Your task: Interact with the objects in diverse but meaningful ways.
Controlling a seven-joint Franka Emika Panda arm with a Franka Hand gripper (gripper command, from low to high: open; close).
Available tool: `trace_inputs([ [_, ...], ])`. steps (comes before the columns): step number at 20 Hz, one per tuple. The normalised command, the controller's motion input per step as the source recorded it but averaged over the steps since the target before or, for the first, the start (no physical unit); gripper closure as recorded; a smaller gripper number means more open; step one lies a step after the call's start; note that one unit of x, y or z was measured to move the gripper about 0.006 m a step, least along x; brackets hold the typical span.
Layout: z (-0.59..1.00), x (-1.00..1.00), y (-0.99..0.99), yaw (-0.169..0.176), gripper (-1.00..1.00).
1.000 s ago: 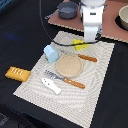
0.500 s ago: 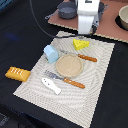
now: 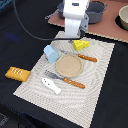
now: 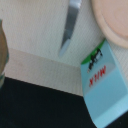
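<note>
My gripper (image 3: 74, 35) hangs over the far edge of the striped placemat (image 3: 97, 85), between the pale blue block (image 3: 51, 53) and the yellow cheese wedge (image 3: 81, 44). It touches neither, and its jaws are too blurred to read. The wrist view shows the blue block (image 4: 102, 85) as a carton marked MILK, with a finger's edge at the left of that picture. On the black table at the exterior view's left lies the golden bread loaf (image 3: 16, 74). The white fish piece (image 3: 51, 85) rests on the placemat's near part.
A tan round plate (image 3: 69, 65) sits mid-placemat with a knife (image 3: 80, 56) on its far side and a fork (image 3: 65, 80) on its near side. A dark pot (image 3: 92, 11) and a bowl (image 3: 122, 17) stand on a brown board behind. The wrist view shows the knife blade (image 4: 70, 27) and plate rim (image 4: 112, 20).
The arm has risen off the spot where the cheese wedge lies and shifted toward the exterior view's left. The cheese, visible beside the gripper a second ago, still shows.
</note>
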Motion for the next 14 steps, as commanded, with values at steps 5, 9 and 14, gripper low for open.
trace_inputs([
  [5,0.0,-0.4,-0.33,0.153,-1.0],
  [9,0.0,-0.5,-0.31,0.126,-1.0],
  [14,-0.03,-0.6,-0.27,0.061,-1.0],
])
